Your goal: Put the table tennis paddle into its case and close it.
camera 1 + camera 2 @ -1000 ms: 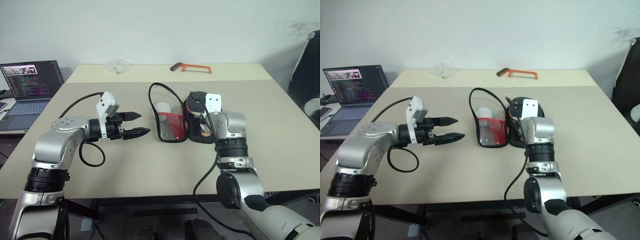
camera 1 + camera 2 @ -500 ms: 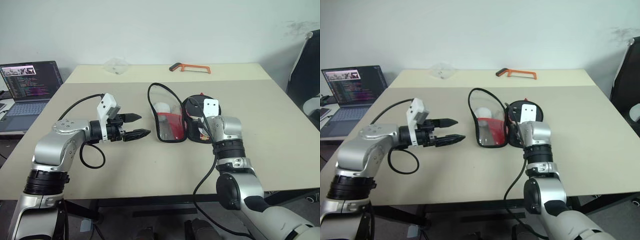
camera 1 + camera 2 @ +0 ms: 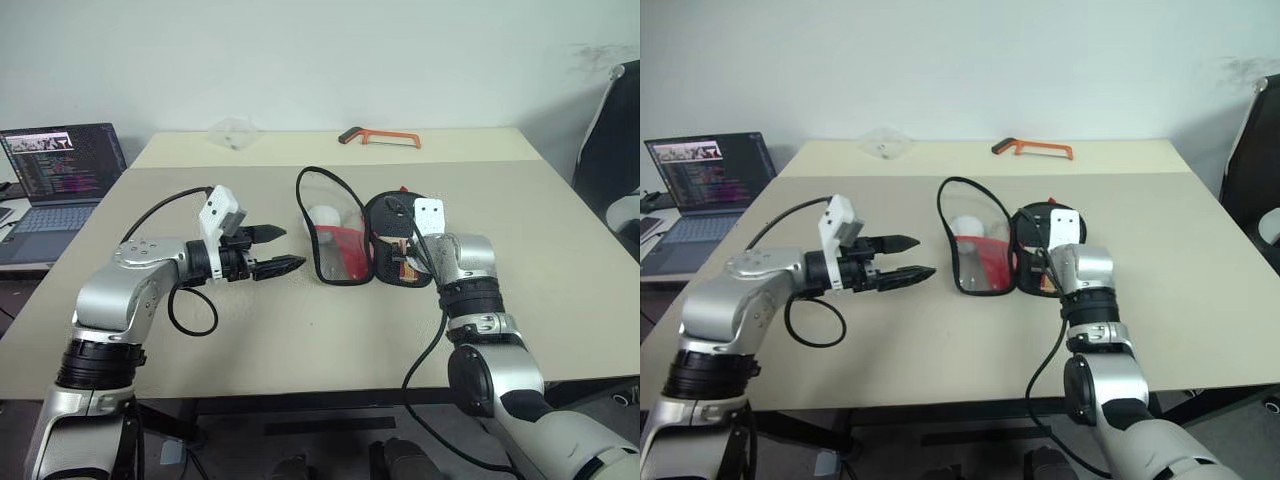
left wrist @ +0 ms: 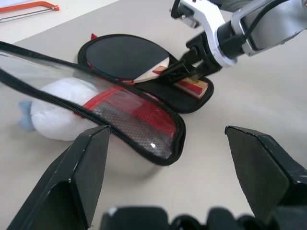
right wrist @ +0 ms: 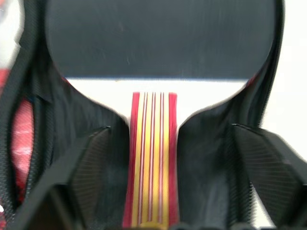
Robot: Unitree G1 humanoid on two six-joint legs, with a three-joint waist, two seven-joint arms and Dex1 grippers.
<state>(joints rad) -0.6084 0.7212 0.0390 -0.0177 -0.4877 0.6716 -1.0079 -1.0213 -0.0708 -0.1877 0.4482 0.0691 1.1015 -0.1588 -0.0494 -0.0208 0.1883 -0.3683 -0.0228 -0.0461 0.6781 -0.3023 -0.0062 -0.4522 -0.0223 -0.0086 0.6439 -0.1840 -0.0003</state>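
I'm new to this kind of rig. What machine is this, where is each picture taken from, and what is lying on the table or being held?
This is a humanoid robot with two silver arms, each ending in a gripper of two black fingers. The two wide pictures come from a stereo camera on its head, looking down over a beige table. The two close pictures come from cameras on the wrists, looking along each gripper's fingers.

On the table lies the case, a soft black-and-red zip pouch, spread open. The table tennis paddle, with a round black face and striped wooden handle, rests in its right half. A white lump sits under the clear flap.

The left gripper hovers open beside the case. The right gripper is open at the handle. Neither holds anything. An orange hacksaw and an open laptop lie farther off.
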